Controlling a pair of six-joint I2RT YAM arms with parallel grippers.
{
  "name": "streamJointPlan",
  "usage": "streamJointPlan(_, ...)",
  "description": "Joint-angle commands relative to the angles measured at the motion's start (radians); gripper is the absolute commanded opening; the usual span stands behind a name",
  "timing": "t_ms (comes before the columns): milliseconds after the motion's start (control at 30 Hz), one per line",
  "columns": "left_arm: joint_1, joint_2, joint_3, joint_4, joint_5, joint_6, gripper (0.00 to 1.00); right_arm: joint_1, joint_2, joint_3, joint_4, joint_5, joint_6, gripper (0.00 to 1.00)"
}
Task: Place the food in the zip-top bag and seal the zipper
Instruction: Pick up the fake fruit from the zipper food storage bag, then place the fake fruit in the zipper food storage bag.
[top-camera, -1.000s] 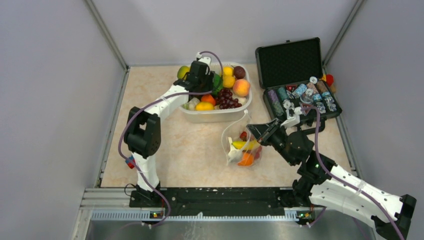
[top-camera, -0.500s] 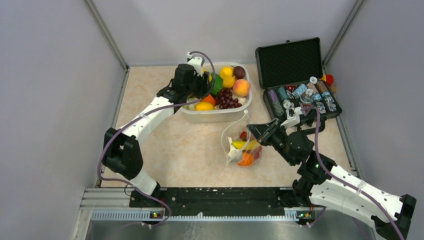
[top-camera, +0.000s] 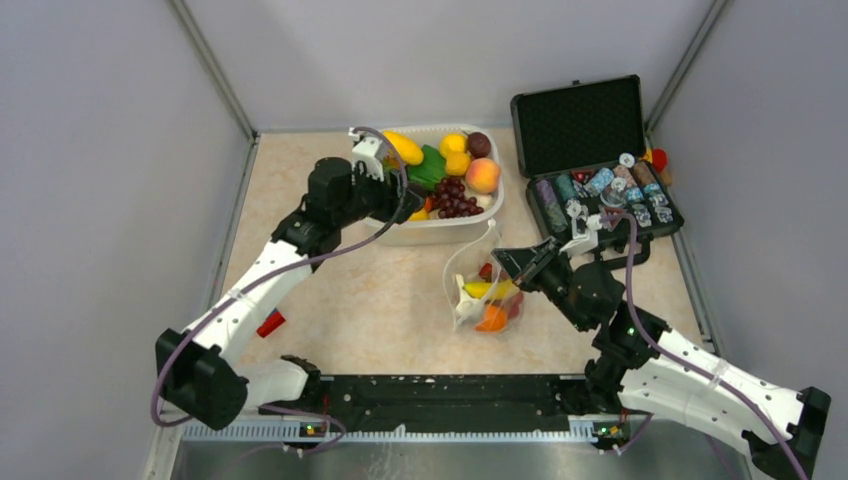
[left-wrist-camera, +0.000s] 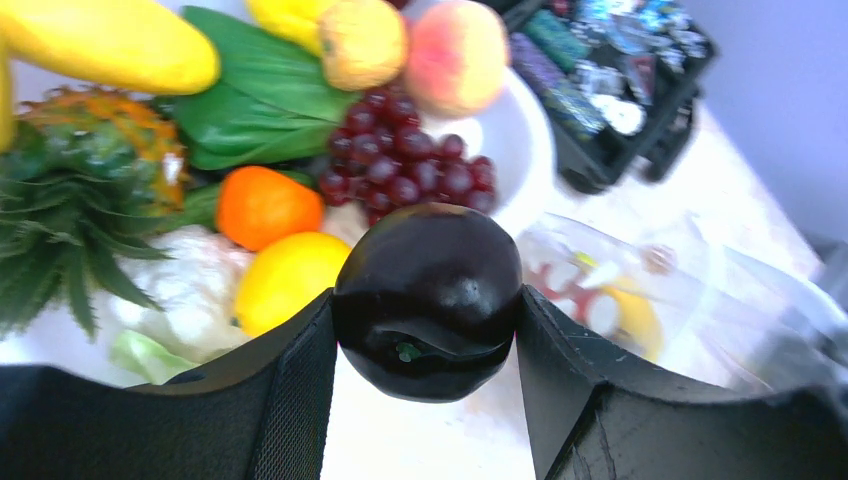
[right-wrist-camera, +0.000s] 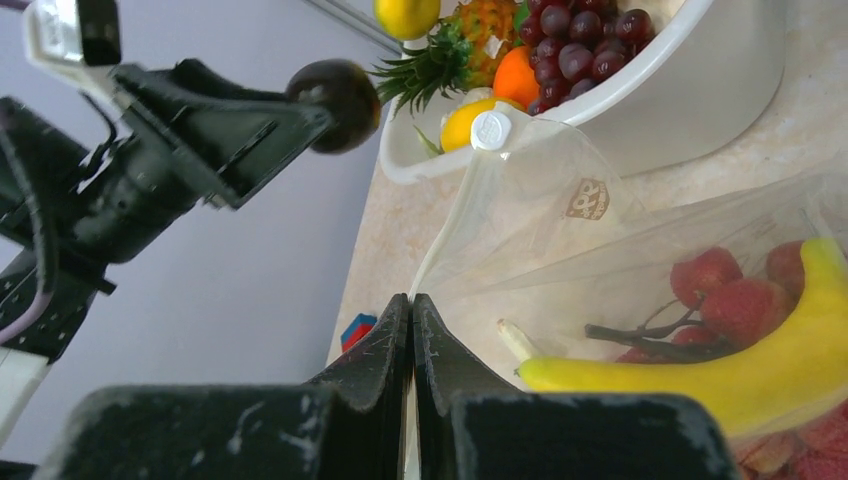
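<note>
The left jaws are now drawn back from the white tub (top-camera: 432, 236), clamped on one dark plum (left-wrist-camera: 428, 290). The right jaws are pressed together on the zip-top bag (top-camera: 467, 272) edge; one banana (right-wrist-camera: 760, 380), one orange (top-camera: 492, 319) and lychees (right-wrist-camera: 705, 276) are held inside.

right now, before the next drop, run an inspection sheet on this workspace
surface: beige marbled table
job's things: zip-top bag open, holding banana, lychees, an orange
clutter: white tub of fruit; black case of chips; small red block
grippers: left pincer shut on dark plum near the tub; right pincer shut on the bag's edge
cables: purple cable along each arm
surroundings: grey walls, nothing else seen
</note>
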Motion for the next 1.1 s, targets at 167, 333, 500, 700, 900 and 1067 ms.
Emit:
streamJointPlan(167,-0.024,-0.257,-0.154,0.056,0.350,-0.031,0.45,0.007,0.026,0.005,0.072,0.031,0.001,0.00)
streamJointPlan(333,-0.050,-0.311,-0.200,0.067,0.467,-0.017,0.45,0.007,0.042,0.007,0.119,0.005,-0.023,0.00)
streamJointPlan(500,-0.107,-0.313,-0.173,0.030,0.544,0.034,0.45,0.007,0.094,0.045,0.137,-0.045,-0.055,0.00)
streamJointPlan(700,-0.254,-0.265,-0.141,0.005,0.466,0.122,0.46,0.008,0.114,0.039,0.176,-0.060,-0.049,0.00)
streamJointPlan(900,-0.353,-0.172,-0.118,-0.042,0.246,0.129,0.40,0.007,0.115,0.033,0.209,-0.085,-0.049,0.00)
streamJointPlan(1067,-0.392,-0.111,-0.098,-0.082,0.158,0.131,0.41,0.007,0.117,0.034,0.215,-0.099,-0.053,0.00)
